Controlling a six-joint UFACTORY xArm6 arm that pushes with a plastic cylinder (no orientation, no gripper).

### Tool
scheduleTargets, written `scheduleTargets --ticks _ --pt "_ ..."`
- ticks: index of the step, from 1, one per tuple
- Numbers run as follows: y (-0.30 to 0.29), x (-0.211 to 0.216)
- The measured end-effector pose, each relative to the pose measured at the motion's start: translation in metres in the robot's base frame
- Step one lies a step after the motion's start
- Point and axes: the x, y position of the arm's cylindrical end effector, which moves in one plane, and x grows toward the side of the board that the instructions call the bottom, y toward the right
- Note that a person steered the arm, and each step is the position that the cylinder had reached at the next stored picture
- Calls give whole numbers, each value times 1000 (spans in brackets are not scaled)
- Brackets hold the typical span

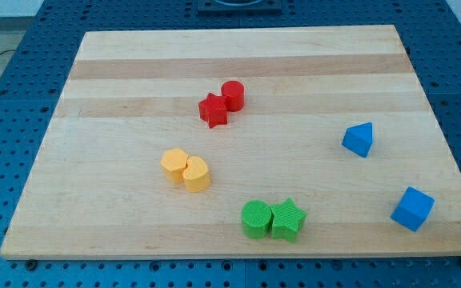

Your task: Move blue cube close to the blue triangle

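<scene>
1. The blue cube [412, 209] sits near the table's [238, 56] near right corner, resting flat on the wood.
2. The blue triangle [358, 139] lies farther back and a little to the left of the cube; the two are apart, with bare wood between them.
3. A red star [213, 110] and a red cylinder [233, 95] touch each other around the middle, toward the far side.
4. Two yellow blocks [186, 169] sit pressed together left of centre.
5. A green cylinder [255, 219] and green star [288, 220] touch at the near edge.
6. My tip does not clearly show; a dark blur at the right edge might be it, so I cannot tell the end effector's state.
</scene>
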Motion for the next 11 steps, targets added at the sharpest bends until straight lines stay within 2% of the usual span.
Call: scheduleTargets --ticks 2,3,4,5,6,8,10,11 --pt "-24 -68" --pt "0 -51" --pt "17 -4" --pt "8 4" --pt "-23 -2" --pt "-54 -51" --pt "-64 3" --pt "-80 -17"
